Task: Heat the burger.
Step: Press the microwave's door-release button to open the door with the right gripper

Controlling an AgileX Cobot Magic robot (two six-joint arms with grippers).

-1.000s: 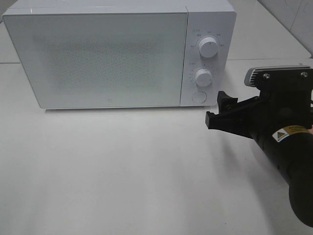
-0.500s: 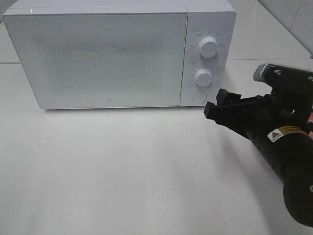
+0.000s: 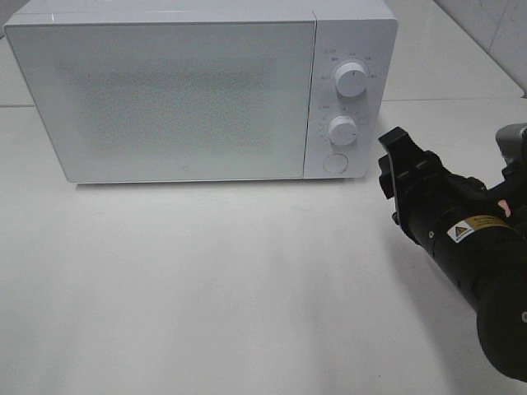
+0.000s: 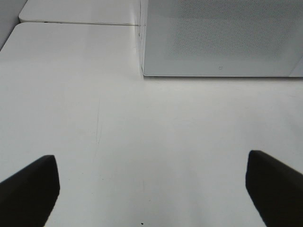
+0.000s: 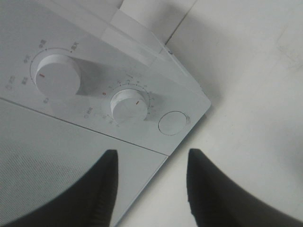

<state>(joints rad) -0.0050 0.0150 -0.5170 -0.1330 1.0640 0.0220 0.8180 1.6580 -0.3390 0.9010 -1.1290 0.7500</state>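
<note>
I cannot tell where the burger is: none of my three views shows it. The microwave (image 3: 165,99) has its door (image 3: 173,103) shut, and the speckled, frosted panel lets me see nothing inside. The printed marks around the dials are too small for me to read.

The right arm (image 3: 473,263) is cut off by the edge of the high view, and so is the grey camera housing on its wrist. From up there the right pincer (image 3: 390,164) is turned side-on, so its gap is hard to judge. Its own camera shows the two fingers (image 5: 94,189) parted a moderate way with nothing between them, pointing at the microwave's lower front corner near the controls.

The left pincer (image 4: 150,161) is out of the high view. Its wrist camera catches only two dark fingertips at opposite edges of the picture, spread wide and empty above the bare table (image 3: 206,288), well apart from the microwave.

By my count: one microwave, two dials, upper (image 3: 352,81) and lower (image 3: 342,129), one round button (image 3: 334,163) below them, and one yellow warning label (image 3: 465,230) on the right arm.
</note>
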